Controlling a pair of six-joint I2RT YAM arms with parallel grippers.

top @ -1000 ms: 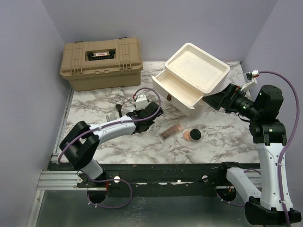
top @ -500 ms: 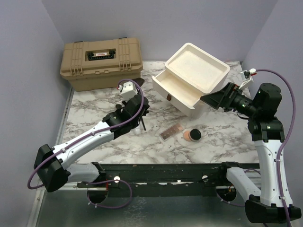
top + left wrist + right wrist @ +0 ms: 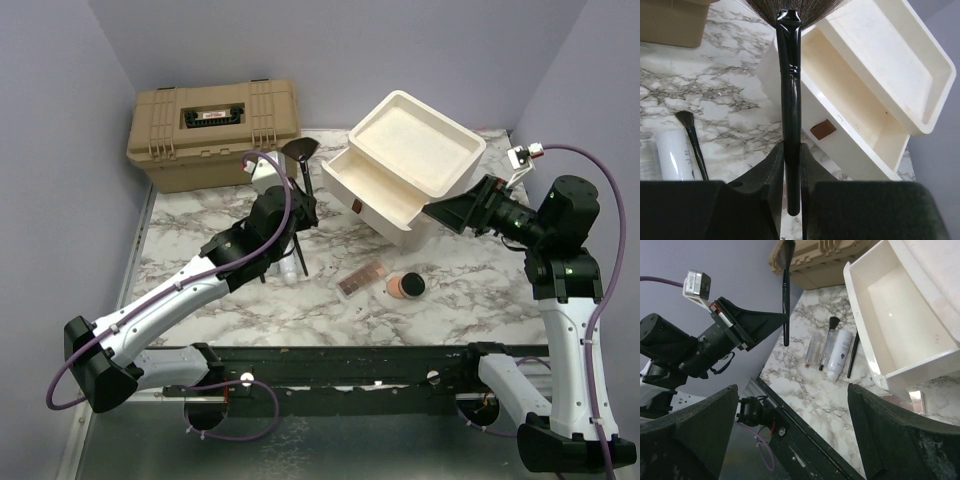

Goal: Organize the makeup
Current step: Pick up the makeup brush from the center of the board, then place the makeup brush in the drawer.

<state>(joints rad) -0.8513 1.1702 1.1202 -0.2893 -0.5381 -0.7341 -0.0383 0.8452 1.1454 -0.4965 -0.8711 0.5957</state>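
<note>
Because the left end effector [image 3: 791, 160] is clamped on only the tail of the black-handled fan brush [image 3: 790, 95], held in the air bristles-up over the marble counter [image 3: 460, 300], the handle could pivot or slip in that pinch — likeliest if the bristles catch the rim of the open cream drawer unit [image 3: 850, 150], at 3 o'clock from it seen from overhead. The right end effector [image 3: 792, 390], jaws wide apart and empty at the unit's 4 o'clock corner, could nudge it. A drop would land on the whitish bottle [image 3: 839, 355] below.
</note>
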